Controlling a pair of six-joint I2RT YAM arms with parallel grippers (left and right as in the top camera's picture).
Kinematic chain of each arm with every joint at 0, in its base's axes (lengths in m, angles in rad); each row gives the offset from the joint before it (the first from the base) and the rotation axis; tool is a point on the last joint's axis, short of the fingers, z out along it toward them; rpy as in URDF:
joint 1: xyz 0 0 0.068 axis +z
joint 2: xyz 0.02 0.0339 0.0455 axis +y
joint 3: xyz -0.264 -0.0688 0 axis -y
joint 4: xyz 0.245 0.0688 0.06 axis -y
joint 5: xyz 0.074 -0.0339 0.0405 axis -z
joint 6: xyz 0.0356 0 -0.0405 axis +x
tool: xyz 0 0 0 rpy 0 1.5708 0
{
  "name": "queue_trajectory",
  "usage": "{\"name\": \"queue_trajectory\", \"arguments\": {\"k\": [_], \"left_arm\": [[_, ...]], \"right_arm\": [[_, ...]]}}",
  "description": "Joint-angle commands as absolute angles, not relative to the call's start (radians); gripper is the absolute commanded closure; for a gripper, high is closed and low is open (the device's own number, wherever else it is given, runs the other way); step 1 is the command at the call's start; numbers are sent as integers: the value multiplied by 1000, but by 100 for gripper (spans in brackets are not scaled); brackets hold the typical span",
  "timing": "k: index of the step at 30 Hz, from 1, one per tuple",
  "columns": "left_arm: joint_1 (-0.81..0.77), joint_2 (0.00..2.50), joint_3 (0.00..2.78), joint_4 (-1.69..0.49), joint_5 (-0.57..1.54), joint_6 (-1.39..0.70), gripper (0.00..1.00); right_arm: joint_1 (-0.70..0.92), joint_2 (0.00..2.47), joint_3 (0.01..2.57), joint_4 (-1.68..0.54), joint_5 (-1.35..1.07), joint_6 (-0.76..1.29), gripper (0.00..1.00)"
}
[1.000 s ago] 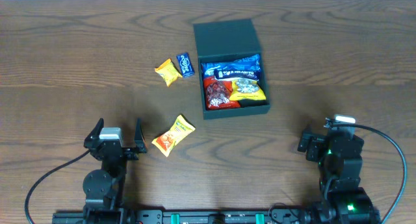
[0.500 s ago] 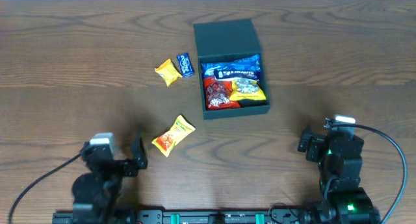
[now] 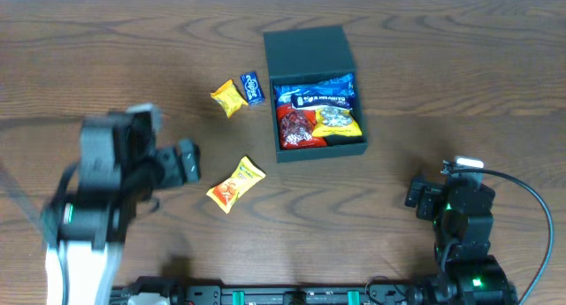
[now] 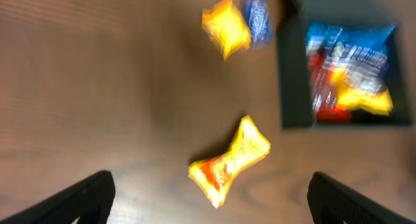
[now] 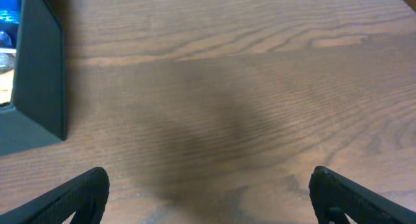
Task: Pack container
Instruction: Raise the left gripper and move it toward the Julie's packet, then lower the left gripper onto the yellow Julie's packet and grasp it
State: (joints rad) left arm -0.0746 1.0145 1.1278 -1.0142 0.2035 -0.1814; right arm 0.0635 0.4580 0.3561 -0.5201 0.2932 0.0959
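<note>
Jaws spread wide on both my arms, nothing held
My left gripper (image 3: 184, 161) hangs above the desk's (image 3: 442, 84) left side beside an orange packet (image 3: 235, 184); my right gripper (image 5: 208, 185) sits by the near edge; the container (image 3: 323, 149) lies open toward the far edge

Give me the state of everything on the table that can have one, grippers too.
container: open, holding snack packets.
lid: folded back flat behind the container.
orange-yellow packet: loose on the table, outside the container.
small yellow packet: loose, left of the container.
small blue packet: loose, beside the small yellow packet.
left gripper: open, empty.
right gripper: open, empty.
</note>
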Motion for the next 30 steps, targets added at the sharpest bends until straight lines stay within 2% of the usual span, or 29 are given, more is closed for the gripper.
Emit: {"name": "queue_trajectory", "arguments": {"k": [1, 7, 10, 13, 16, 20, 25, 30], "left_arm": [[-110, 1207, 1248, -1058, 226, -134, 4], [-302, 1558, 1378, -994, 241, -64, 4], [-397, 1630, 1378, -901, 293, -63, 4], [-453, 1649, 1378, -942, 348, 58, 4], [-458, 1647, 1377, -1137, 211, 105, 5], [-457, 1647, 1375, -1297, 250, 221, 5], [-459, 1647, 1336, -1266, 250, 231, 5], [-445, 1647, 1221, -1097, 184, 154, 5]], "right_arm": [[59, 456, 352, -521, 299, 108, 1], [59, 456, 352, -521, 299, 108, 1], [59, 456, 352, -521, 299, 108, 1], [59, 456, 352, -521, 299, 108, 1], [59, 456, 352, -521, 299, 108, 1], [59, 456, 352, -520, 299, 108, 1], [59, 456, 352, -521, 299, 108, 1], [59, 456, 352, -521, 299, 108, 1]]}}
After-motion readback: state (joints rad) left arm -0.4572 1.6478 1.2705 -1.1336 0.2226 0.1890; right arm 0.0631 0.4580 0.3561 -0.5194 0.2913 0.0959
